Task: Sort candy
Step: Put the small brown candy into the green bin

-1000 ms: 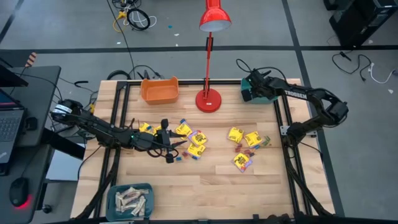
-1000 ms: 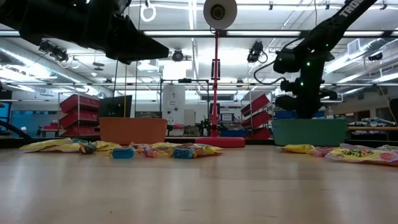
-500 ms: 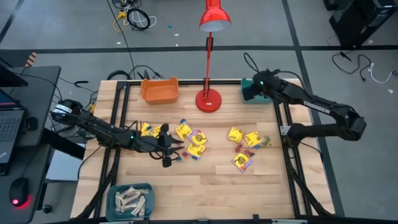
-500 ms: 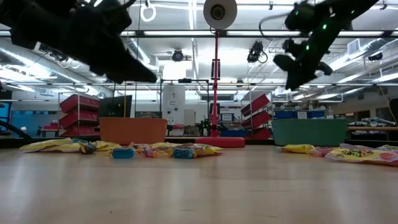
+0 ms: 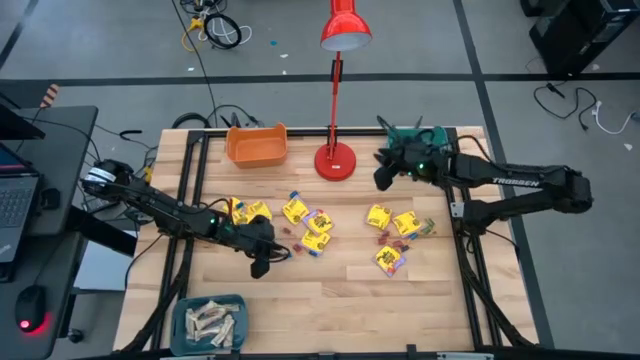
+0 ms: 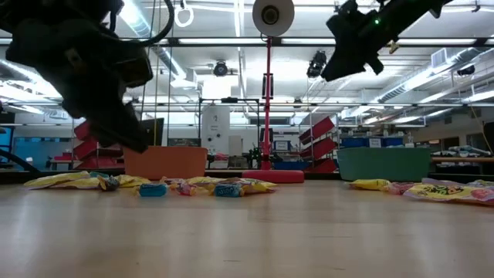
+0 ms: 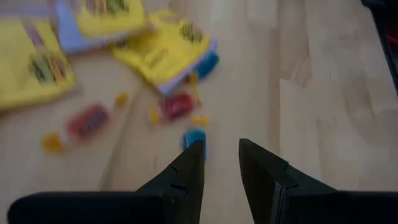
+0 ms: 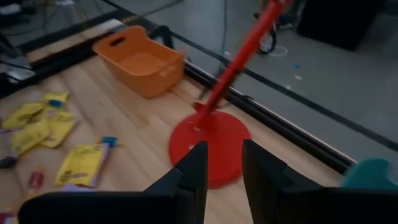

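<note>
So the candy is mostly scattered across the middle of the wooden counter [image 5: 330, 300]. There's 1 bunch of yellow packets [image 5: 305, 222] left of centre with tiny red and blue pieces [image 5: 290, 252] mixed in beside them, and another bunch of yellow packets [image 5: 392, 232] further right. The pale beige bars [image 5: 212, 322] sit inside the teal bin [image 5: 186, 312] at the near left corner. The orange bin [image 5: 256, 146] is at the far left edge, next to the red lamp base [image 5: 335, 161], and looks bare inside. A second teal bin [image 5: 404, 133] sits at the far right, mostly hidden behind the right arm.

The left hand [image 5: 262, 262] is low over the counter just at the near side of the left bunch. Its wrist view shows the 2 fingers [image 7: 189, 171] parted with a small gap and nothing between them, and a little blue piece [image 7: 194, 137] lying just ahead of the fingertips with a red one [image 7: 176, 107] a bit beyond.

The right hand [image 5: 384, 176] is up in the air between the lamp base and the far teal bin, well above the counter in the low view. Its fingers [image 8: 193, 168] are slightly apart and gripping nothing, pointing toward the lamp base and orange bin.
</note>
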You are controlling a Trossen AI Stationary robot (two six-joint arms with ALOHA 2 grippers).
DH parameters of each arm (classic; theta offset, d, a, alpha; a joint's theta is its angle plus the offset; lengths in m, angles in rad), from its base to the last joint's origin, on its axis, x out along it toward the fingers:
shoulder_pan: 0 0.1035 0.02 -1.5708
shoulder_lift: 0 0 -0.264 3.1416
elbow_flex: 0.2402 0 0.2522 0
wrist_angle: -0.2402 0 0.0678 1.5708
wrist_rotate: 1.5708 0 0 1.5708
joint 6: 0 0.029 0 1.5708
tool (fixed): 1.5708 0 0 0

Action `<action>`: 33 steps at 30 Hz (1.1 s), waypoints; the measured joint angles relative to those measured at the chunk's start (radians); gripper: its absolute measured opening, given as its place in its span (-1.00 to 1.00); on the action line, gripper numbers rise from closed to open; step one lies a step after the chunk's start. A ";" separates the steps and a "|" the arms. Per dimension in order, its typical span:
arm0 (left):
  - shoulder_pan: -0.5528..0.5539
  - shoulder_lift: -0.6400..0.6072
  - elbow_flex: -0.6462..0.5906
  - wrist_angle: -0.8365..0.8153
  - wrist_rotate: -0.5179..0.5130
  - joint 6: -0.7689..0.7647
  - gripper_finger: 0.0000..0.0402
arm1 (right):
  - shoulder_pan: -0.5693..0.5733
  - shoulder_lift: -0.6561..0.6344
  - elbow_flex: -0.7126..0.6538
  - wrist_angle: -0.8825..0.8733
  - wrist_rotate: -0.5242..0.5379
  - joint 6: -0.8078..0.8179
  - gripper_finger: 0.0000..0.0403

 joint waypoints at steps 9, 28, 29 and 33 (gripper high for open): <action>0.000 0.000 0.102 -0.270 0.036 -0.276 -0.48 | 0.088 0.083 0.000 0.047 0.098 -0.019 -0.58; -0.004 0.064 0.331 -0.889 -0.171 -0.565 -0.48 | 0.088 0.213 0.000 0.104 0.103 -0.021 -0.58; -0.004 0.076 0.331 -0.885 -0.170 -0.566 -0.48 | 0.088 0.213 0.000 0.105 0.103 -0.023 -0.58; -0.004 0.113 0.331 -0.876 -0.169 -0.590 -0.48 | 0.088 0.213 0.000 0.115 0.103 -0.023 -0.58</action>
